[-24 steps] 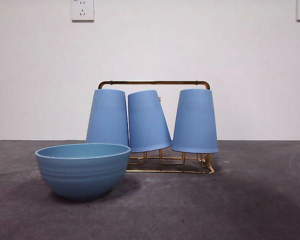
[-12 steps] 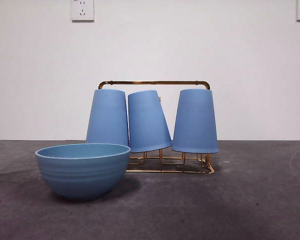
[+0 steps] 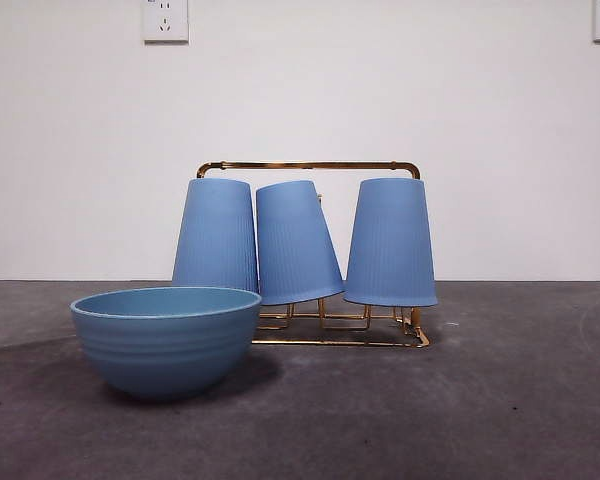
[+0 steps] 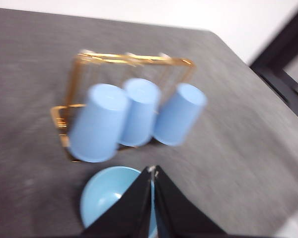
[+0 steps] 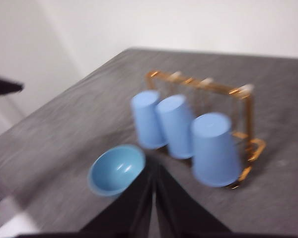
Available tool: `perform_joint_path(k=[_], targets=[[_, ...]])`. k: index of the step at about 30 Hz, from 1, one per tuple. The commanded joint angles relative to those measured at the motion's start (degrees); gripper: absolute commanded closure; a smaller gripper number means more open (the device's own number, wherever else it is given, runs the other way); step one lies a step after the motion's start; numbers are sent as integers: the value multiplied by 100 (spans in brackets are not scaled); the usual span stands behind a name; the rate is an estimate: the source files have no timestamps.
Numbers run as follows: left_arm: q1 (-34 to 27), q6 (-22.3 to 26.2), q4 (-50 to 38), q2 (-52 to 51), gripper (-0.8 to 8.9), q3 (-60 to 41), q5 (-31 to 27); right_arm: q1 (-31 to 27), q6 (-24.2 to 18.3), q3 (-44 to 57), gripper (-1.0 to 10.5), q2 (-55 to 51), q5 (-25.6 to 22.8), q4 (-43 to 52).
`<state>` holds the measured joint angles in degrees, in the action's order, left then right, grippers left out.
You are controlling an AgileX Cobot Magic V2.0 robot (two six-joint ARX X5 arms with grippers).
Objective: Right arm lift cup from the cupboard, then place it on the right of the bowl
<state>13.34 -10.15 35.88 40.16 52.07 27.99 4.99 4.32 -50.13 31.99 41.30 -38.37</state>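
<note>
1. Three cups [image 3: 391, 243] hung upside down on the cupboard [image 3: 310, 168]; the bowl [image 3: 166, 340] sat empty on the surface [image 3: 500, 400].
2. My right pincer [image 5: 153, 168] hovered clenched, the rack's cups well beyond its tips; my left pincer [image 4: 153, 171] was clenched above the bowl.

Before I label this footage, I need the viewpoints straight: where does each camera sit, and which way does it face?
Front view: low, at table height, looking level across the table at the bowl and three cups on the cupboard; no arm shows.
Left wrist view: high above, looking down over the shut left gripper.
Right wrist view: high on the other side, looking down over the shut right gripper.
All three share the bowl, cups and cupboard.
</note>
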Motion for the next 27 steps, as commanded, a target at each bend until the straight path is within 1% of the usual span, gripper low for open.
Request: perform_joint_path(k=[1,3,5,10,12,13,16,18,20,21,23,25,27], targets=[[107,721,20,133,805,179,341,131,-387,-87,935,208,227,-37],[166,1134,52,184,805,179,382,201,-439,-87,935,306,216,-28],[205,1394,63,232,805,179,382,212,-501,-87,935,380,216,-28],[216,1399,37,286,803,179,380,212,-498,-87,934,470,216,-28],[216,1401,28,289,768,179,380,212,-498,-87,928,470,214,-28],[216,1401,24,289,745,179,380,212,-498,-87,907,470,214,-28],[216,1399,13,289,628,179,380,212,-498,-87,734,470,214,-28],[216,1397,13,289,519,179,380,212,-498,-87,603,470,214,-26],[216,1390,13,289,419,179,380,212,-468,-87,512,468,214,-28],[216,1373,13,289,373,179,380,212,-420,-87,480,466,214,-31],[216,1370,13,289,329,179,380,212,-337,-87,452,466,214,-31],[216,1351,13,289,330,179,380,212,-223,-87,451,466,216,-28],[216,1259,11,289,330,179,380,212,28,-87,451,498,219,-22]])
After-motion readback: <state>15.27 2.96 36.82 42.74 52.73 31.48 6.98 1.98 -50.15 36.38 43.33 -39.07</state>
